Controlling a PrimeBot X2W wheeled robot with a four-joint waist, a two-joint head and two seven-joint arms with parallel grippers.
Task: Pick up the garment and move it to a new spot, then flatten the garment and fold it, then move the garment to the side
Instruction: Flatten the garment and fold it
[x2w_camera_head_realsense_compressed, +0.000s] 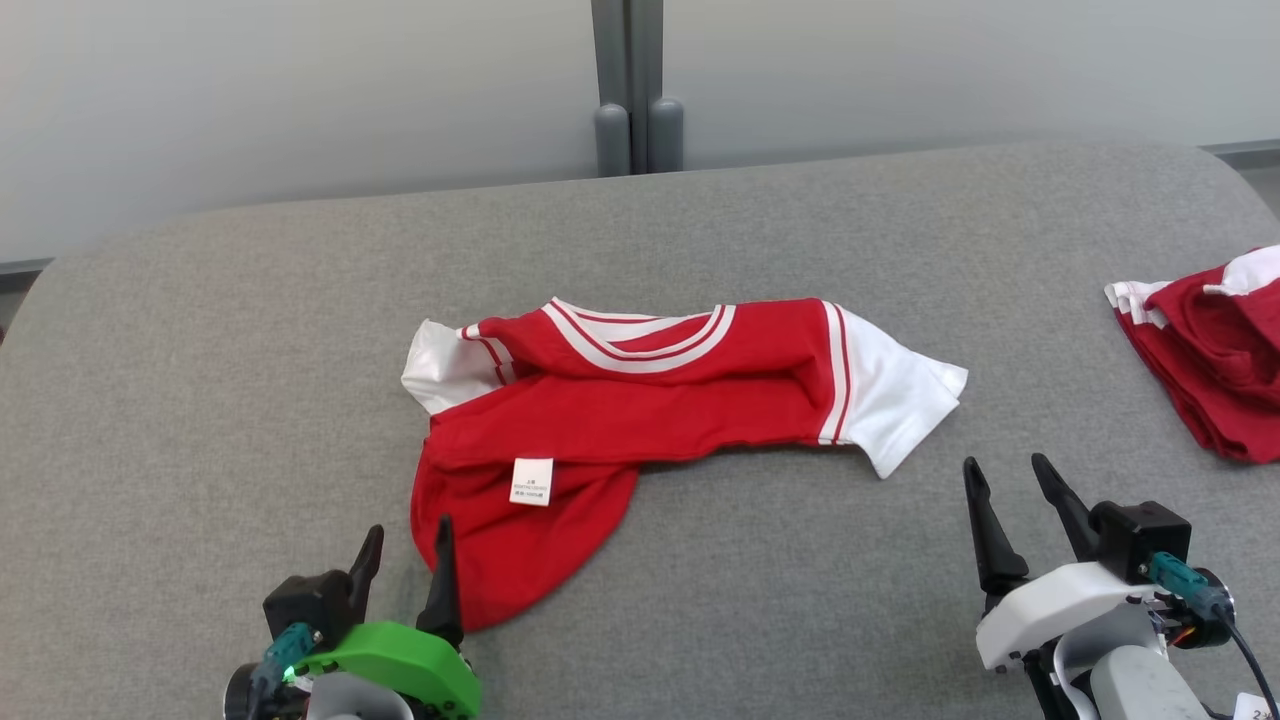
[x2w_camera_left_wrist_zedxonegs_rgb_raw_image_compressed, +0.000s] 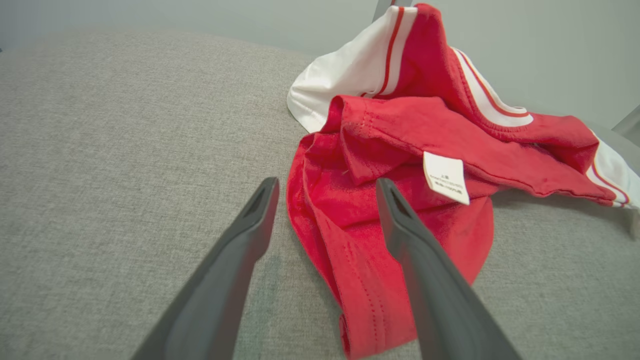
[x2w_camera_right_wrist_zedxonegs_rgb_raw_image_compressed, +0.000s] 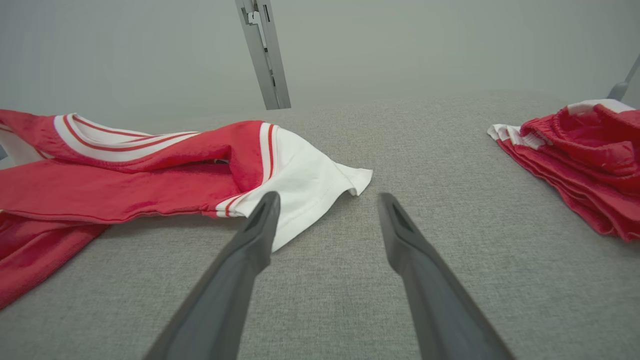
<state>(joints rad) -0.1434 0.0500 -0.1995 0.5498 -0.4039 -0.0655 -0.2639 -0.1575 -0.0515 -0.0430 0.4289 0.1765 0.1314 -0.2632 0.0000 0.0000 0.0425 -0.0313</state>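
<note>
On the grey pad (x2w_camera_head_realsense_compressed: 200, 400), looking at a red-and-white shirt (x2w_camera_head_realsense_compressed: 650, 400) lying bunched near the middle, body doubled over itself and hem end spilling toward the near edge; judging the flattening, the folding and the move aside as all waiting, and not telling whether this is already the new spot. Noting a pile (x2w_camera_head_realsense_compressed: 1210, 360) of like red clothes sitting well apart at the pad's right end. Finding the left gripper (x2w_camera_head_realsense_compressed: 408, 528) poised at the near hem, jaws standing apart and clamping nothing, and the right gripper (x2w_camera_head_realsense_compressed: 1005, 462) poised near the white sleeve (x2w_camera_head_realsense_compressed: 895, 400), jaws likewise spread and empty. Getting the whole layout, both sleeves included, from the head view; getting from the left wrist view one finger (x2w_camera_left_wrist_zedxonegs_rgb_raw_image_compressed: 425, 280) crossing in front of the hem cloth, the other over bare pad, touching or not being unclear, with the label (x2w_camera_left_wrist_zedxonegs_rgb_raw_image_compressed: 446, 177) hanging off a fold. Getting from the right wrist view the sleeve's lifted edge and the pile's stacked layers.
</note>
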